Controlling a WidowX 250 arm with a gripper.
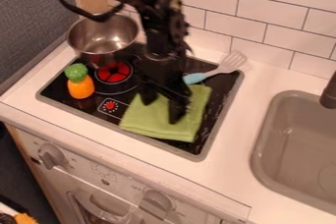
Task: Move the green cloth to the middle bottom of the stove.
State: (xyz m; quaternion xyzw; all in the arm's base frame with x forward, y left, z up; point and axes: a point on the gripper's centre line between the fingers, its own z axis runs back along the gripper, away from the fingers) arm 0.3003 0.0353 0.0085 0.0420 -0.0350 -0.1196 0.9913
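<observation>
End effector [161, 110] above green cloth [154, 124], fingers spread wide. Cloth lies directly beneath, bulk toward front edge of stove [197, 156]; likely needs only a short drop to grip.

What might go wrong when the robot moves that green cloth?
The green cloth might bunch up or slip if the gripper pinches it unevenly. The spatula, its blue handle right by the cloth's upper edge, could get dragged along. The metal pot at the stove's back corner could get knocked on a wide swing.
</observation>
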